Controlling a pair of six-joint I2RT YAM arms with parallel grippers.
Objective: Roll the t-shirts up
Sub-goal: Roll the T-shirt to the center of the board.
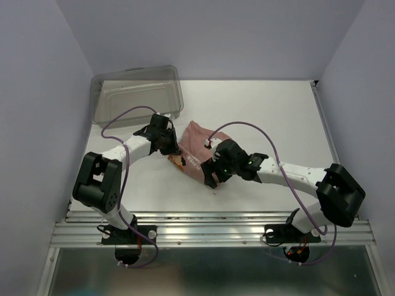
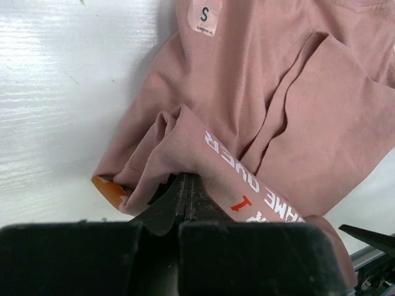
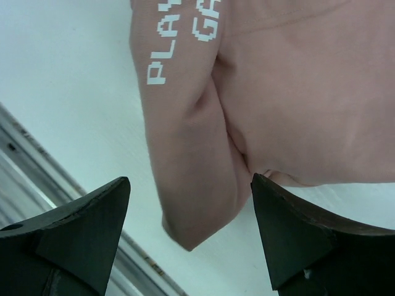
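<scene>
white table (image 1: 265, 105), lilac walls (image 1: 37, 92) | my left gripper (image 2: 185, 182): clamped shut on a fold of the pink t-shirt (image 2: 308, 111) | my right gripper (image 3: 190, 182): jaws wide apart, t-shirt's end between them

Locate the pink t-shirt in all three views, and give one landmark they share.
Top external: t-shirt bunched mid-frame, on the near side of the clear bin.
Left wrist: t-shirt fills centre and right, with a fold pinched in the shut jaws.
Right wrist: t-shirt fills upper right, with a fold between the open jaws.
Shared landmark: metal rail, across the bottom in top external, lower right in left wrist, lower left in right wrist.
</scene>
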